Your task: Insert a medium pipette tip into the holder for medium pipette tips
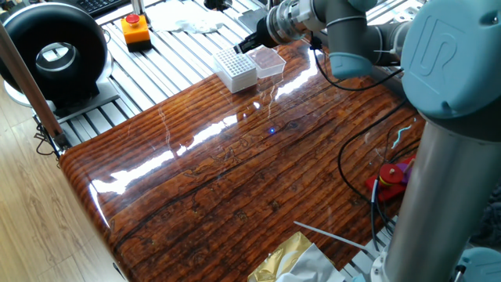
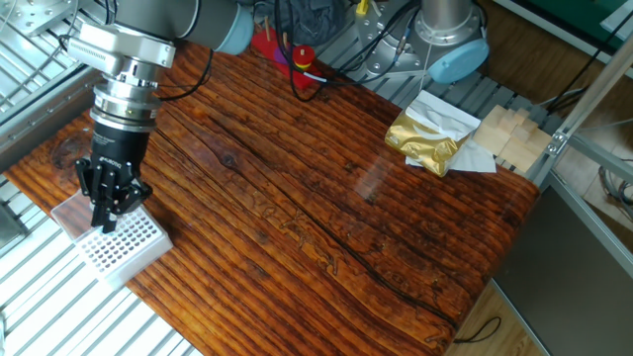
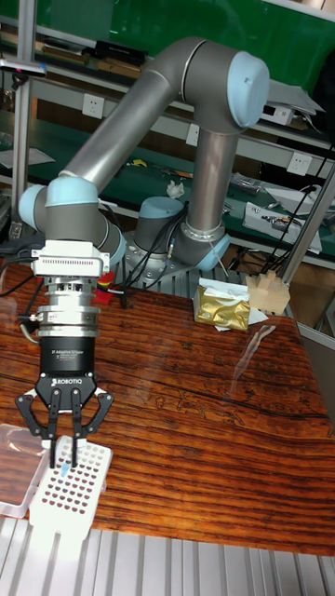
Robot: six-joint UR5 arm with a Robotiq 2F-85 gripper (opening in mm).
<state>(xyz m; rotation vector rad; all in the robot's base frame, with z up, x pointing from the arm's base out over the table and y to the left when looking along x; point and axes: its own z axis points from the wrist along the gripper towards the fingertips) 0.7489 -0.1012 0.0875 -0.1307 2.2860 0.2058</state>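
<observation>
1. tall fixed view: end effector [image 3: 64, 460] points down at a slant over the holder for medium pipette tips [image 3: 70, 488], fingers spread partway apart, letting go of the medium pipette tip [image 3: 62, 468], a pale sliver below the fingertips with its lower end at or just into the hole grid.
2. the other fixed view shows the same stance: end effector [image 2: 106, 220] at the near-left part of the holder [image 2: 124, 242]; the tip itself is too thin to make out here.
3. one fixed view: holder [image 1: 236, 69] sits near the far edge of the wooden bench [image 1: 258, 157], touching or just beside a clear plastic tray [image 1: 268, 61]; end effector [image 1: 247, 47] is above the pair.
4. step in hand, as i judge it: seating the tip into one hole. whether it has already entered a hole cannot be told.
5. to do it well: keep the wrist at its present slant so the tip's angle stays the same; a further tilt would catch the hole rim and bend or flick the sliver.
6. descend slowly and straight, no sideways drift; holes are packed closely, so a small offset lands on the web between them.
7. release only once the tip stands by itself in the hole, then lift straight up so the fingers don't drag it out.
8. risk: the light holder may shift if pushed off-axis.
</observation>
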